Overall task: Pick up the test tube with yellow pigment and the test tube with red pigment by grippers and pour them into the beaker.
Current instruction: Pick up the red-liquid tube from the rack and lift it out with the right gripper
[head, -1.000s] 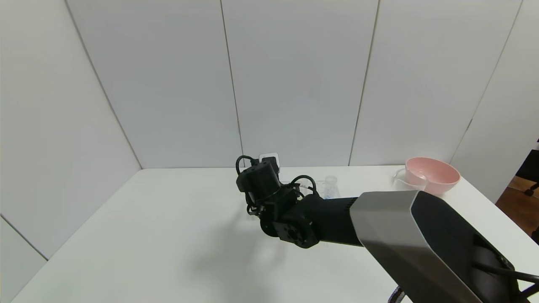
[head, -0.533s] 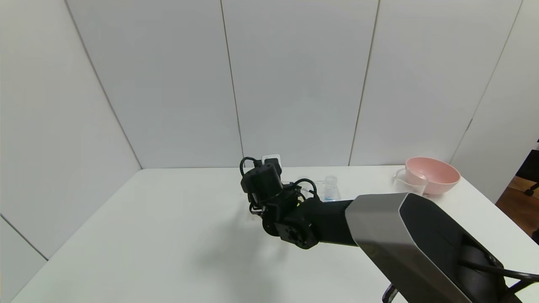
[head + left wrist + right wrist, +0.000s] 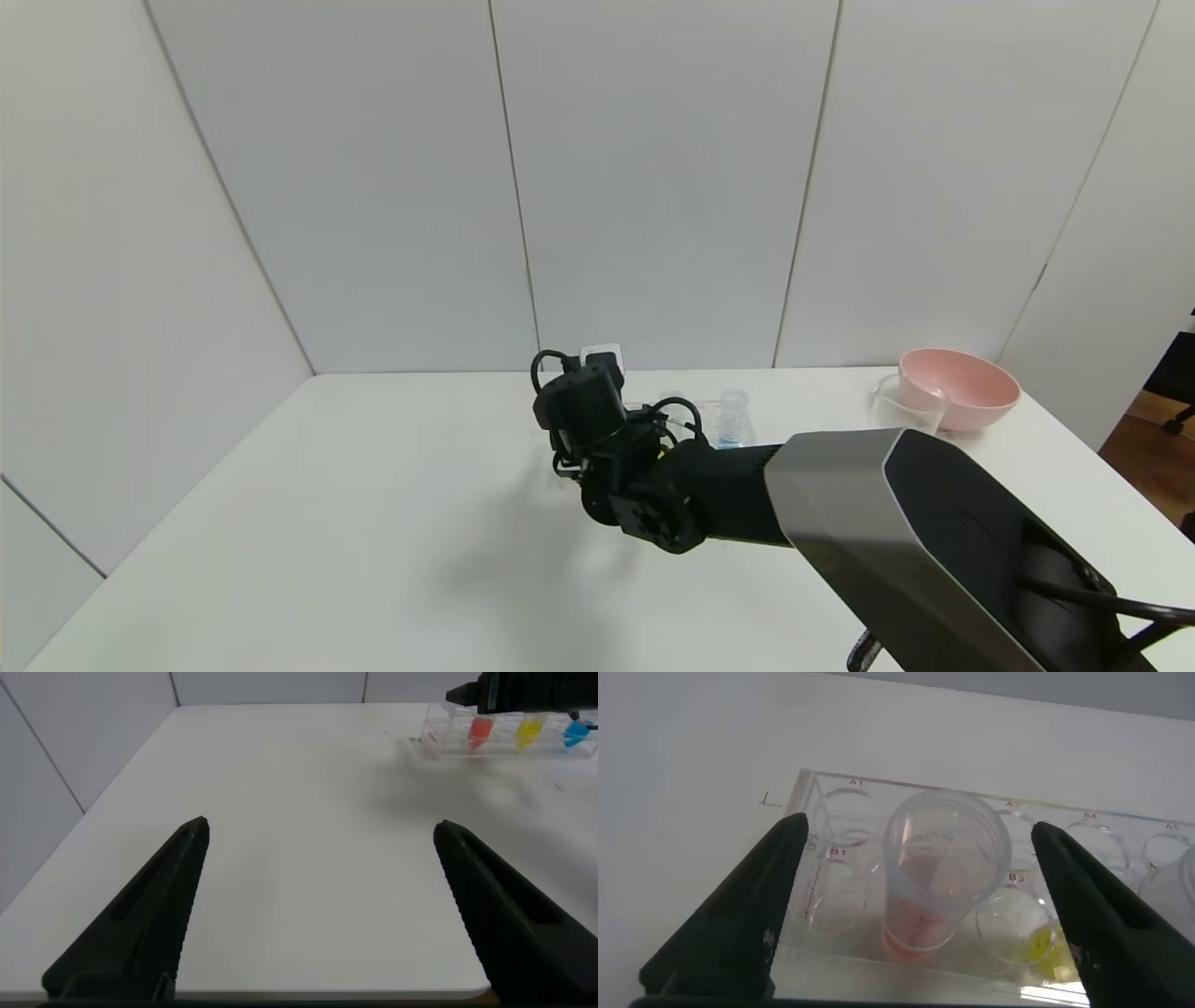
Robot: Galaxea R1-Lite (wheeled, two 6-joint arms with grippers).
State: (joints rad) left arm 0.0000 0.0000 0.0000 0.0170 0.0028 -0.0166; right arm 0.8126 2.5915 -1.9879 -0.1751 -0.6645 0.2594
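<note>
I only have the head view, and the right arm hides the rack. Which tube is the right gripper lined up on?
Observer: The test tube with red pigment, upright in the rack between the right gripper's open jaws, not yet gripped.
Operator: Where's the yellow one?
Observer: The test tube with yellow pigment stands beside it in the same rack.
Operator: And the left arm?
Observer: The left gripper hangs open over the table, away from the rack.
</note>
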